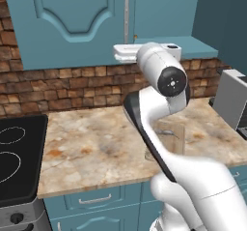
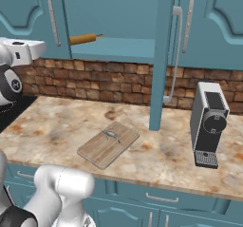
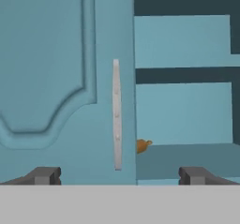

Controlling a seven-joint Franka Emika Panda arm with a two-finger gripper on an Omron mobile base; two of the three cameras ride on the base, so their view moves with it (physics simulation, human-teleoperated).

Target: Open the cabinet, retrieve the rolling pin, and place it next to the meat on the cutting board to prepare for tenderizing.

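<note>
1. the arm rises from the base, bends at a dark elbow over the counter [image 1: 96, 143], and reaches up so the white hand sits level with the bottom of the cabinet [image 2: 118, 17].
2. the claw [image 3: 119, 175] is wide open and holds nothing; its two dark tips stand well apart in the hand view, pointing at the closed left door [image 3: 56, 78] and its silver bar handle [image 3: 116, 115].
3. the right door [image 2: 163, 55] is swung out edge-on toward the room, leaving the cabinet's inside open between the two doors.
4. the pin [image 2: 85, 38] lies on the cabinet's bottom shelf, a slim tan wooden cylinder with a thin peg end; in the hand view just its orange-brown end [image 3: 142, 145] peeks past the left door's edge.
5. the board [image 2: 108, 144] is a flat, thin, light-brown wooden rectangle with pale grain, lying askew on the mottled stone counter near its front edge.
6. the meat [image 2: 111, 135] is a small grey sliver on the board's far half; bare board is left on the near half.
7. a grey coffee machine [image 2: 209, 124] stands to the right, apart from the board; brick wall runs behind, and a black stovetop [image 1: 19, 152] lies at the counter's left.
</note>
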